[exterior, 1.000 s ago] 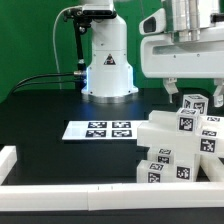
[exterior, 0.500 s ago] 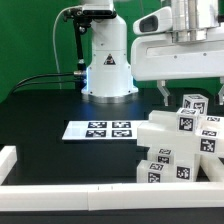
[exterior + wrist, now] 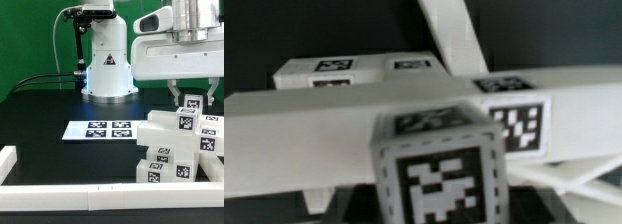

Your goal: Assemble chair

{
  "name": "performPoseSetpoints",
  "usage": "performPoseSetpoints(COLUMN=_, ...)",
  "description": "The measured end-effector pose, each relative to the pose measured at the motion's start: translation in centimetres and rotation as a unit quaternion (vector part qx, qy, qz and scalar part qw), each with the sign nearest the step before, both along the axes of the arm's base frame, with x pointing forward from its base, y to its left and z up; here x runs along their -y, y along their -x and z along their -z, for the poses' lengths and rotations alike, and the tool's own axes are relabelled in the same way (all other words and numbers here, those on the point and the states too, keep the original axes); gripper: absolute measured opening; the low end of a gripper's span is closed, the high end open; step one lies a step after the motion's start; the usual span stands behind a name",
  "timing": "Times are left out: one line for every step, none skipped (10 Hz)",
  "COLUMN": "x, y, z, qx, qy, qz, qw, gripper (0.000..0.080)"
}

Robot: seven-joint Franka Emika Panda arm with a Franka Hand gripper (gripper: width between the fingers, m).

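A: Start at the exterior view's left. Anything different from a moment ago?

B: Nothing there. The white border rail [image 3: 12, 158] sits at the tabletop's [image 3: 40, 115] edge as before, and the marker board [image 3: 98, 129] lies flat in the same spot, its right end running behind the parts.

A: And further right?

B: The chair [image 3: 178, 150] parts are a cluster of white blocks with black-and-white tags, stacked at the exterior view's right, against the front rail. The pile has shifted slightly.

A: The arm?

B: That is where the main change is. A second ago the gripper [image 3: 190, 99] hung above the pile with its fingers spread wide. Now the fingers [image 3: 175, 95] have drawn in on either side of the small tagged peg [image 3: 193, 103] standing at the top of the pile.

A: So it has hold of that peg?

B: It looks so. The fingers stand narrow, pressed at the peg's sides. In the wrist view the peg [image 3: 441, 160] fills the foreground, blurred, its tagged face towards the camera, with a wide white panel [image 3: 331, 130] right behind it and another tagged block [image 3: 358, 66] beyond.

A: Is the peg lifted?

B: No, it still sits on the pile.
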State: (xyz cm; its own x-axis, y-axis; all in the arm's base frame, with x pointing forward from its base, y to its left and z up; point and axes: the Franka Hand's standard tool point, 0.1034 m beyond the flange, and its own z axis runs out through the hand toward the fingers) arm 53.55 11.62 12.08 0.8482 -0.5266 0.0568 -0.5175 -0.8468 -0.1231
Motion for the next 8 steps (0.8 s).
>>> performPoseSetpoints(x=0.03, y=-0.02, z=-0.02, qx=-0.003, qy=-0.006, qz=0.048, qw=0.999, gripper=0.0285)
performPoseSetpoints(x=0.06, y=-0.06, z=-0.11, qx=-0.006, qy=-0.011, qz=0.096, qw=0.995, gripper=0.0285)
performPoseSetpoints(x=0.17, y=-0.05, z=-0.09, qx=-0.009, qy=-0.021, qz=0.159, qw=0.987, gripper=0.0285)
performPoseSetpoints(x=0.28, y=0.11, z=0.03, qx=-0.014, qy=-0.029, qz=0.226, qw=0.974, gripper=0.0285)
performPoseSetpoints(x=0.19, y=0.23, z=0.10, qx=-0.020, qy=-0.038, qz=0.296, qw=0.954, gripper=0.0285)
performPoseSetpoints(x=0.34, y=0.24, z=0.15, qx=-0.023, qy=-0.052, qz=0.349, qw=0.935, gripper=0.0285)
performPoseSetpoints(x=0.46, y=0.33, z=0.24, qx=-0.028, qy=-0.063, qz=0.386, qw=0.920, gripper=0.0285)
performPoseSetpoints(x=0.48, y=0.34, z=0.28, qx=-0.032, qy=-0.067, qz=0.416, qw=0.906, gripper=0.0285)
